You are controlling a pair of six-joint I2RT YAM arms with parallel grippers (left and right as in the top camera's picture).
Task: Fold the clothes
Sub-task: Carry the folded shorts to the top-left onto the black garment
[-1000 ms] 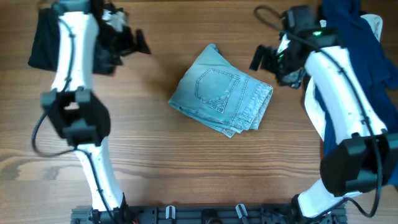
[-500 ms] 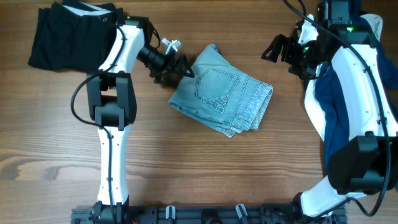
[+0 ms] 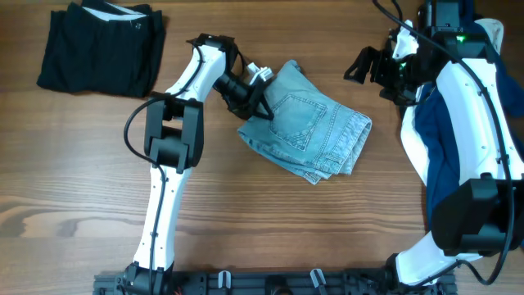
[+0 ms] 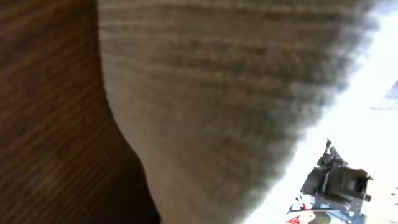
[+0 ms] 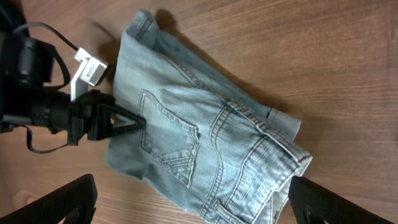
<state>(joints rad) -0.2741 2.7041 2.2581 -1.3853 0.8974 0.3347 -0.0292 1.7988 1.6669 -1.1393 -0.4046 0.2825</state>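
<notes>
Left pincer (image 3: 259, 105) closed tight, its two black fingers meeting in a single point that rests on the left part of the jeans (image 3: 307, 131), just beside the stitched back pocket (image 5: 168, 140). Whether a thin fold of cloth is nipped between the tips cannot be made out. That arm's own camera is pressed too close and shows only a blur.

The jeans lie in the middle of the wooden table (image 3: 246, 229), already folded into a thick, roughly square bundle that sits askew. They are pale, faded blue denim, soft and slightly rumpled, with darker seams, curved pocket stitching and several layered edges stacked at the near right corner.

Right pincer (image 3: 368, 72) hangs at the far right with its fingers spread wide and nothing between them, well apart from the jeans and looking down on them.

Far left, a black garment (image 3: 98, 49) lies flat and neatly squared. Far right, behind the right arm, a loose heap of navy cloth (image 3: 501, 74) with a glimpse of white waits unfolded.

This looks like the close of the jeans' turn: the folding seems done and the bundle is being taken hold of. Next, I would expect it to be moved towards the black garment, which calls for a firm hold through all the layers so the fold does not spill open.
</notes>
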